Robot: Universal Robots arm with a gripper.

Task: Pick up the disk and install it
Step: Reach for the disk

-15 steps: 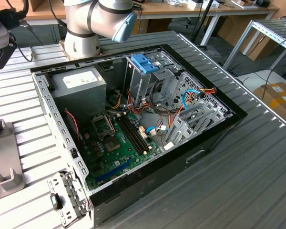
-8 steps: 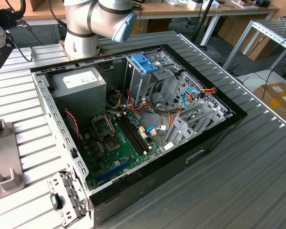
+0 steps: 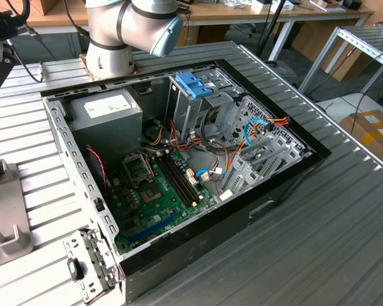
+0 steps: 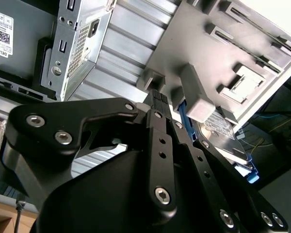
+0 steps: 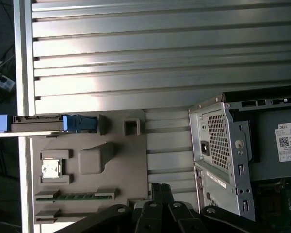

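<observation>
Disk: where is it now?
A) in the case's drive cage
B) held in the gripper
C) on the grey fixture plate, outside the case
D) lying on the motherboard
C. In the first wrist view the disk stands on edge at the fixture plate's rim, beside the case, with the gripper apart from it.

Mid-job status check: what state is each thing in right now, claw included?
Black claw: shut, empty, apart from the disk.
Flat grey metal disk with blue plastic rails: standing on edge in the fixture, not gripped.
Grey fixture plate: lying flat on the slatted metal table.
Black computer case: lying on its side, open.
</observation>
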